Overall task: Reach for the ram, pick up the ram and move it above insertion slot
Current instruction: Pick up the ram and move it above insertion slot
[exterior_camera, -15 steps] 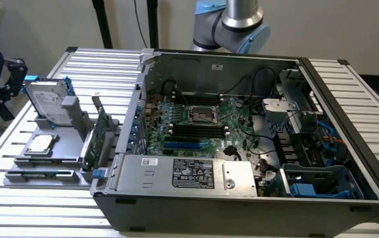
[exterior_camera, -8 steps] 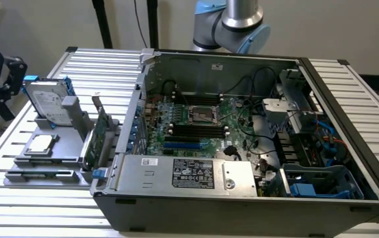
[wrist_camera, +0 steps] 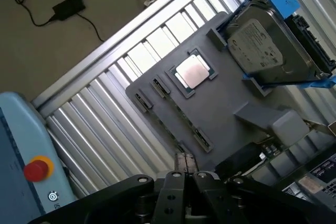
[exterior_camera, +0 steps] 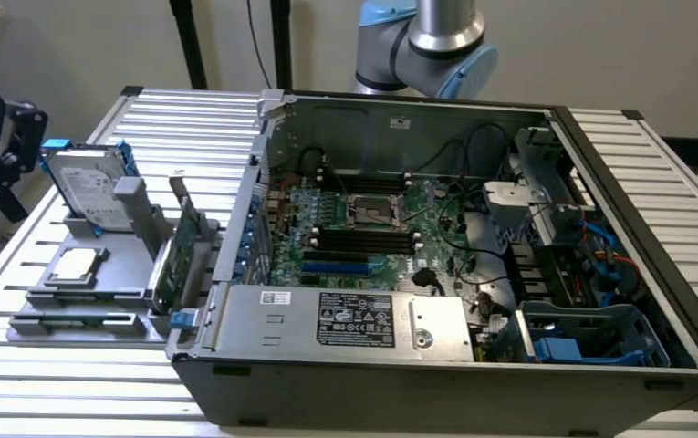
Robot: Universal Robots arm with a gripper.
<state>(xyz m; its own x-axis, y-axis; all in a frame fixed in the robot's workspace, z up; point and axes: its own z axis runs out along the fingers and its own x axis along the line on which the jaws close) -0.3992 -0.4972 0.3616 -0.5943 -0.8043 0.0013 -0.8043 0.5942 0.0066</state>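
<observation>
End effector [wrist_camera: 184, 162] closed, poised over the grey fixture [wrist_camera: 220, 108] on the slatted table [exterior_camera: 81, 401].
Its fingertips [wrist_camera: 180, 160] are pressed together and point down at the fixture's edge, near the narrow slots. The arm [exterior_camera: 428, 36] rises behind the open computer case [exterior_camera: 446, 392], with a blue-capped joint at its bend. The ram [exterior_camera: 75, 319] appears as a thin dark strip set on edge in the fixture's front slot, near the processor [exterior_camera: 72, 265].
</observation>
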